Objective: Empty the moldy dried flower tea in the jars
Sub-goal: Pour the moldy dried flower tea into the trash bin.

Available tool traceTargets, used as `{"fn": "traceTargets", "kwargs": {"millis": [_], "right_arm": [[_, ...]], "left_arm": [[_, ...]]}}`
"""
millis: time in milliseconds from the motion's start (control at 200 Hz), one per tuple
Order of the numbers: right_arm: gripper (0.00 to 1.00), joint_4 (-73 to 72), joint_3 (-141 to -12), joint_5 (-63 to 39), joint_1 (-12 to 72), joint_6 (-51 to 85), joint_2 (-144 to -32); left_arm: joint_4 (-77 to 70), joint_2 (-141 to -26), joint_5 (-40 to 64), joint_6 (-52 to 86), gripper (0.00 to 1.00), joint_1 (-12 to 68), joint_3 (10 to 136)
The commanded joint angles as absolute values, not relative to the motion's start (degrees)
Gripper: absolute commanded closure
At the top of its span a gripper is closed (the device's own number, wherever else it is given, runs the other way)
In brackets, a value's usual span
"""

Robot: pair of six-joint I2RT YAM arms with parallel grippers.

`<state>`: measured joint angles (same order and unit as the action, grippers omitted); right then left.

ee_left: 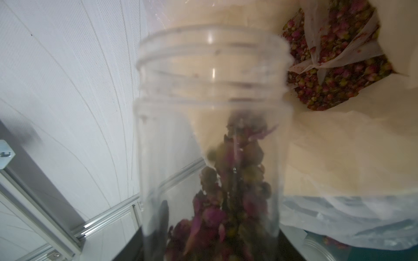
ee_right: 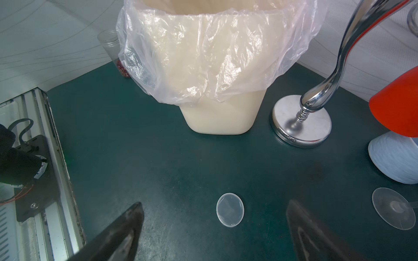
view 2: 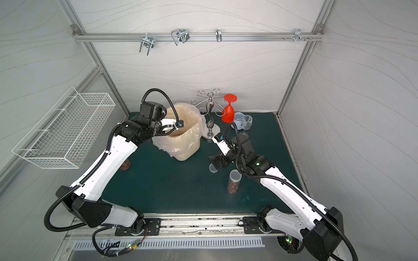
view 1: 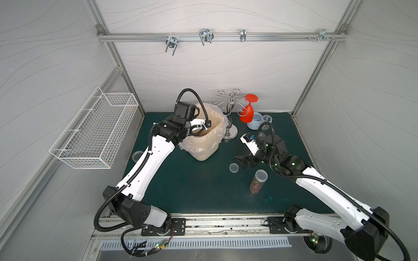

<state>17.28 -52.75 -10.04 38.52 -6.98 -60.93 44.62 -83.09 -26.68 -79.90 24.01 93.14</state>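
Left pincer (view 1: pixel 204 126) clamps my lidless jar (ee_left: pixel 210 108) over the far bin (view 1: pixel 204 153); right pincer (view 1: pixel 241 162) gapes beside a lid (view 1: pixel 234 168).

Pale grey wall panels (view 1: pixel 203 67) with faint wavy lines close in three sides, framed by aluminium posts and a cross rail (view 1: pixel 271 36) carrying metal hooks (view 1: pixel 205 36) (four clusters). A white wire basket (view 1: pixel 95 131) hangs on the left wall. The counter (view 1: pixel 192 185) is dark green and evenly lit.

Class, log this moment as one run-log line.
left tool: shut on open jar over bin | tea: some in jar, some in bin | right tool: open near loose lid
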Motion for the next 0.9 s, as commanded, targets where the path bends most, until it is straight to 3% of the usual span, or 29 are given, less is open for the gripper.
{"fn": "traceTargets", "kwargs": {"millis": [0, 380, 890], "right_arm": [[0.01, 15.6, -52.3, -12.4, 38.2, -6.2, -61.1], [0.01, 14.4, -51.3, -15.1, 38.3, -4.0, -60.3], [0.01, 13.2, -51.5, -16.8, 38.2, -2.8, -60.7]], "left_arm": [[37.7, -84.0, -28.4, -87.9, 0.87, 22.8, 93.8], [27.5, -84.9, -25.4, -101.3, 0.89, 21.2, 89.7], [10.8, -81.8, -13.6, -115.5, 0.93, 18.7, 80.2]]}}
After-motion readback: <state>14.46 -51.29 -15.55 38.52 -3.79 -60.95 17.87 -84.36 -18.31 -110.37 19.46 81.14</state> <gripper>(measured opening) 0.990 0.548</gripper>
